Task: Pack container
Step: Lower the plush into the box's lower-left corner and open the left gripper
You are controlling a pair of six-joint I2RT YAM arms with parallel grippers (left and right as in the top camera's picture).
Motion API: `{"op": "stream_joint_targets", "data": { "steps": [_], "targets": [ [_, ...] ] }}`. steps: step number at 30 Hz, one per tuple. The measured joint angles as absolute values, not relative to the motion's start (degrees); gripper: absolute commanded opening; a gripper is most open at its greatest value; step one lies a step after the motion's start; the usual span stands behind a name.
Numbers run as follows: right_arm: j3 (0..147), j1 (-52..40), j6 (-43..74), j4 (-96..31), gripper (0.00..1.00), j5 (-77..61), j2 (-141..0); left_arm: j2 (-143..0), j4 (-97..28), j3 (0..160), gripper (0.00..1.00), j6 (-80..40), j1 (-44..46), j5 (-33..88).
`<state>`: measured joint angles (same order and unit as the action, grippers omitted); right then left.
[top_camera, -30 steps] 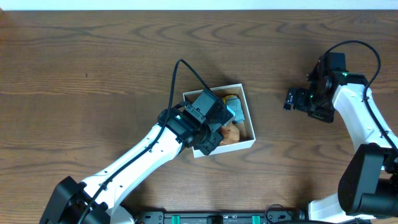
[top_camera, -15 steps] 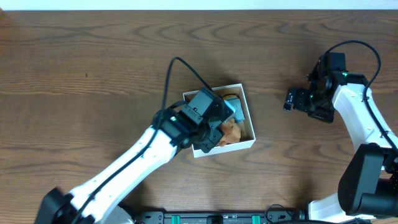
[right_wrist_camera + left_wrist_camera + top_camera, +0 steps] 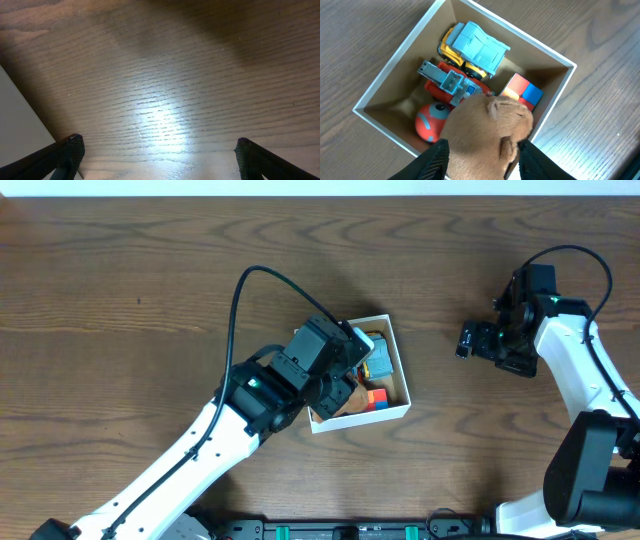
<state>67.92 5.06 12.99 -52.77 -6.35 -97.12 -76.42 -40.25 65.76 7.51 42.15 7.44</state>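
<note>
Risk: container (image 3: 395, 61) is already crowded w/ a blue-yellow truck (image 3: 475, 45), a red-blue vehicle (image 3: 447, 82), a red round toy (image 3: 427, 125) & an orange-blue block (image 3: 522, 90), so the bulky brown plush toy (image 3: 487, 125) has little free floor. It hangs above the container's near side, prob. partly over the wall. Let go there, it could tumble out onto the table (image 3: 150, 280). Pressing it in could shove the thin-walled box.

Left gripper (image 3: 484, 157): part-open, clamped on the plush, above the container, not touching it. Right gripper (image 3: 160, 150): spread wide, empty, over bare wood well right of the container.
</note>
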Motion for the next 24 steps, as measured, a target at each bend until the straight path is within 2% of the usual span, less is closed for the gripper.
{"op": "stream_joint_targets", "data": {
  "steps": [7,10,16,24],
  "targets": [
    [67.92,5.06,12.99,-52.86,0.99,-6.33,-97.12,-76.51,-39.86,65.76,0.46,7.51,42.15,6.76],
    [67.92,5.06,12.99,-52.86,0.99,-6.33,-97.12,-76.51,-39.72,65.76,0.27,7.33,42.15,5.39],
    [67.92,5.06,12.99,-52.86,0.99,-6.33,-97.12,-76.99,-42.87,65.76,0.06,6.76,42.15,4.43],
    [67.92,5.06,12.99,-52.88,0.99,-6.33,-97.12,-82.91,-45.50,65.76,0.06,5.06,42.15,5.91]
  ]
}}
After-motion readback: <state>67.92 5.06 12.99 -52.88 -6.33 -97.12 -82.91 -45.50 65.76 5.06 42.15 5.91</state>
